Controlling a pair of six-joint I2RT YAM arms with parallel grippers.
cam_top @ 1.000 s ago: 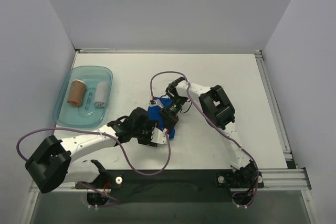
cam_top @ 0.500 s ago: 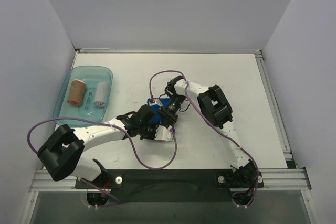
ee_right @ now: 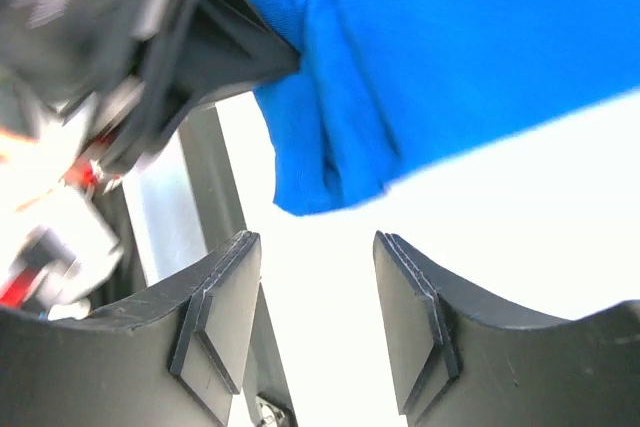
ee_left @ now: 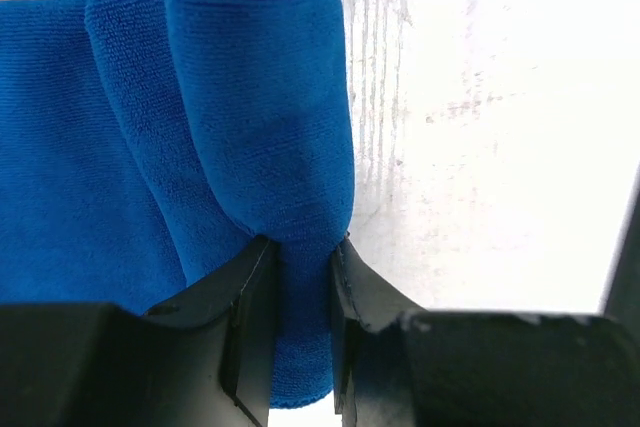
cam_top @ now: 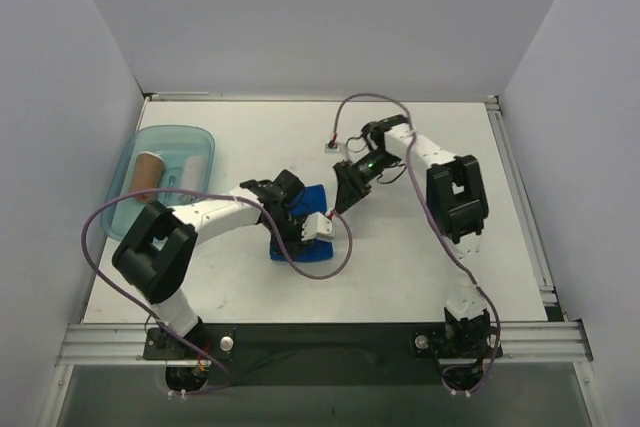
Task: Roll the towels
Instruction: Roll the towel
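The blue towel lies partly rolled near the table's middle. My left gripper is shut on the towel's rolled edge; in the left wrist view the roll runs away from the closed jaws of that gripper, with flat cloth to its left. My right gripper is open and empty just right of the towel. In the right wrist view the towel's end lies beyond the spread fingers of that gripper, and the left gripper grips it. A tan rolled towel and a white rolled towel lie in the tray.
A pale blue tray sits at the table's left side. Purple cables loop from both arms, one over the table by the towel. White walls stand on three sides. A metal rail runs along the right edge.
My left arm has swung toward the back and its gripper has closed on the towel's edge. My right gripper has let go of the towel and drawn back to the right.
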